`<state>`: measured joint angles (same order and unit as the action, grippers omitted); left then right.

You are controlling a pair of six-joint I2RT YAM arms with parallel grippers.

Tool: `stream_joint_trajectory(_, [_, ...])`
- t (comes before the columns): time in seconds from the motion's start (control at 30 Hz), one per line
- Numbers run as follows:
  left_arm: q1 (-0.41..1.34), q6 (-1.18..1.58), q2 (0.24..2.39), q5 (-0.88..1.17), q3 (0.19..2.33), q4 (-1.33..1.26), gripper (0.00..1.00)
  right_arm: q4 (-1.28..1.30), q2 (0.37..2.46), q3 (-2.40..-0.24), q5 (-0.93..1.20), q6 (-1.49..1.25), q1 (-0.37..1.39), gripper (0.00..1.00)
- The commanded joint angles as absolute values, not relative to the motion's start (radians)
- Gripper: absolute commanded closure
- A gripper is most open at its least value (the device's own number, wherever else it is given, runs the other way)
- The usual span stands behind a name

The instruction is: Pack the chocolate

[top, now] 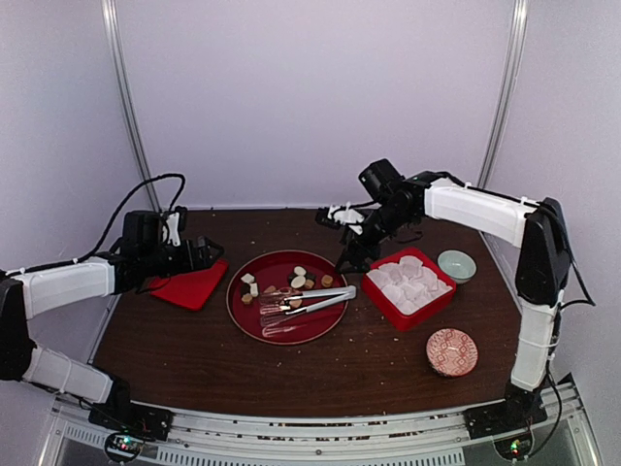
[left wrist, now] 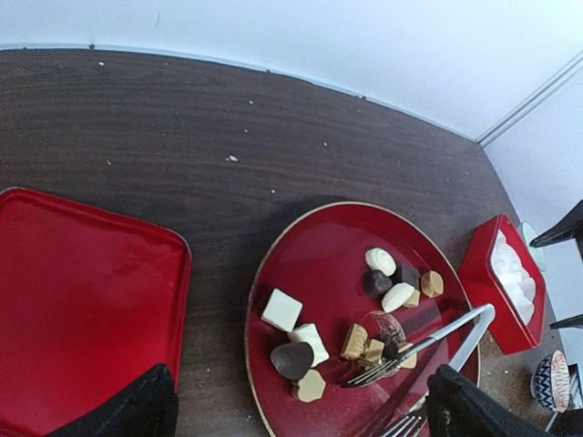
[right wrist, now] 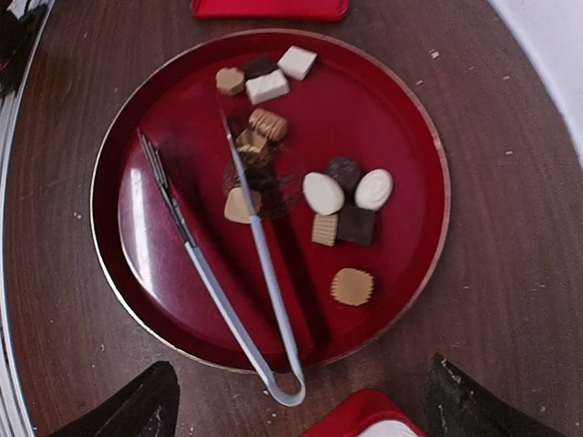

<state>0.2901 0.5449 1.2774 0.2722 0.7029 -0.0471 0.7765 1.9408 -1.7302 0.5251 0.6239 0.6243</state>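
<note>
The left tool (top: 210, 254) and right tool (top: 347, 260) gape wide, empty; brown, tan, cream bite-sized chocolates (right wrist: 323, 193) lie between them.

Our white-shelled, black-jointed left arm (top: 66, 283), matching right arm (top: 477, 210), thin black cable (top: 155, 179) looping at centre left of the frame

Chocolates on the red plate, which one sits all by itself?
The round tan ridged chocolate. It lies apart, while the others sit together in bunches.
</note>
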Motion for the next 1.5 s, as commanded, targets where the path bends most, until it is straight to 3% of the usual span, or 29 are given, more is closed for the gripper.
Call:
stream_joint_trajectory(0.0, [0.298,0.554,1.280,0.339,0.671,-0.137,0.02,0.898,2.015,-1.800,0.468,0.694,0.669,0.06])
stream_joint_trajectory(0.33, [0.298,0.560,1.274,0.358,0.658,-0.153,0.02,0.959,2.171,-1.910,0.408,0.706,0.713,0.01])
stream_joint_trajectory(0.77, [0.299,0.580,1.293,0.370,0.652,-0.178,0.02,1.004,2.296,-1.999,0.373,0.694,0.755,0.01])
stream_joint_trajectory(1.2, [0.299,0.579,1.288,0.362,0.653,-0.165,0.02,0.927,2.224,-1.856,0.384,0.636,0.803,0.28])
stream_joint_trajectory(1.47, [0.299,0.583,1.291,0.355,0.650,-0.165,0.02,0.715,2.073,-1.626,0.396,0.505,0.808,0.29])
